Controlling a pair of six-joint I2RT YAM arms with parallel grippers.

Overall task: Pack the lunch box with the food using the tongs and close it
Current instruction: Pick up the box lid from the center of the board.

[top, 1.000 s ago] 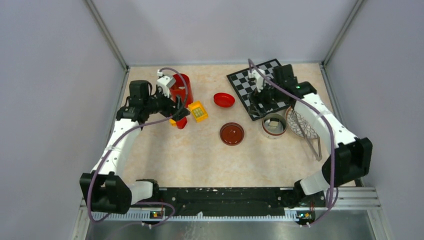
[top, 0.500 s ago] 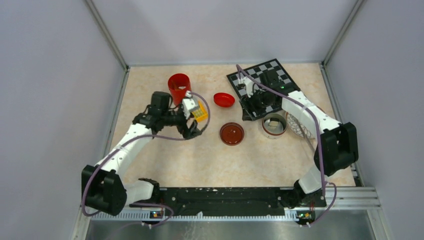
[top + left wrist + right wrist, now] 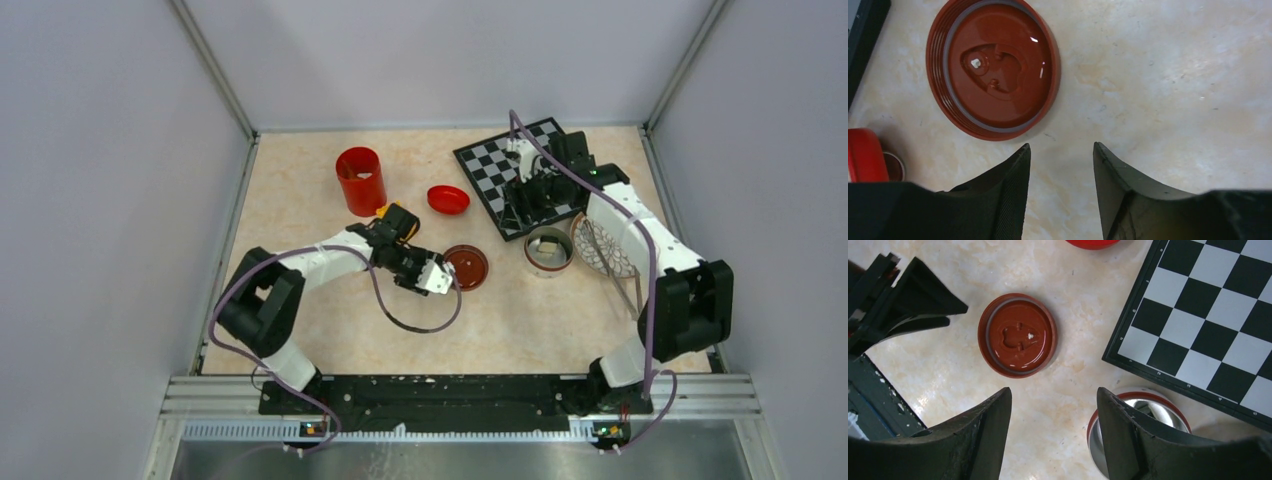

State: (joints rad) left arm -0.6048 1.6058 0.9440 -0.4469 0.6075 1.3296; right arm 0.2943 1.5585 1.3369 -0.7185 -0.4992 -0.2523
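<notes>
Left gripper [image 3: 1060,147] part-open, empty, beside brown lid [image 3: 993,70]; right gripper [image 3: 1053,390] part-open, empty; chessboard [image 3: 1208,315] edge markings visible.

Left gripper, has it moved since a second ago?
Yes. The left gripper swung from beside the red cup toward the near right, ending next to the dark red lid.

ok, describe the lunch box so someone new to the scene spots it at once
Find the chessboard at the far right. Just off its near edge, beside the patterned plate, stands the lunch box. It is the only round pot with a shiny steel wall and reddish rim; the red bowl and flat brown-red disc show no metal.
</notes>
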